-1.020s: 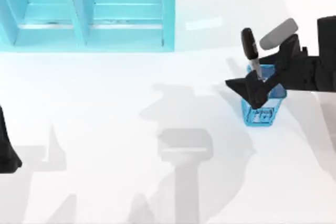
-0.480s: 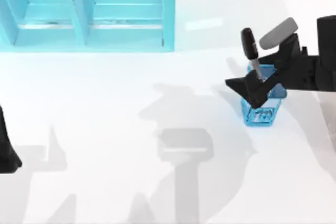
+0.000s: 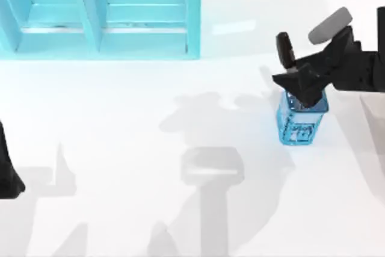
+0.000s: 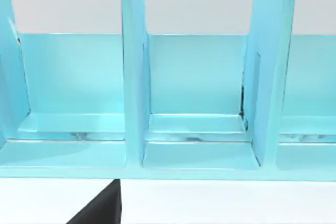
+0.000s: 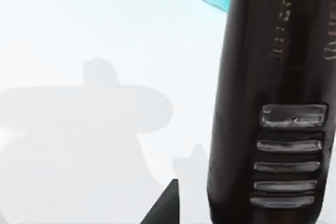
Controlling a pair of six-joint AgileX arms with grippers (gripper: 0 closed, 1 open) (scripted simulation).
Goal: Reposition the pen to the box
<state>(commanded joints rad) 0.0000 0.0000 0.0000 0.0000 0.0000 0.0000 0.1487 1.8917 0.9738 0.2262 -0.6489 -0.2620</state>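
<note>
While gripped pen (image 3: pixel 284 49) tops holder (image 3: pixel 298 121), shelf (image 3: pixel 99 13) stands well apart.

One slim pen with a glossy black end (image 3: pixel 284 49), at the right. One small blue mesh holder (image 3: pixel 299 123) just below it. One large turquoise box with upright dividers (image 3: pixel 102 13), far left — two compartments seen from above. Two black grippers — right (image 3: pixel 299 83), left (image 3: pixel 9 176).
</note>
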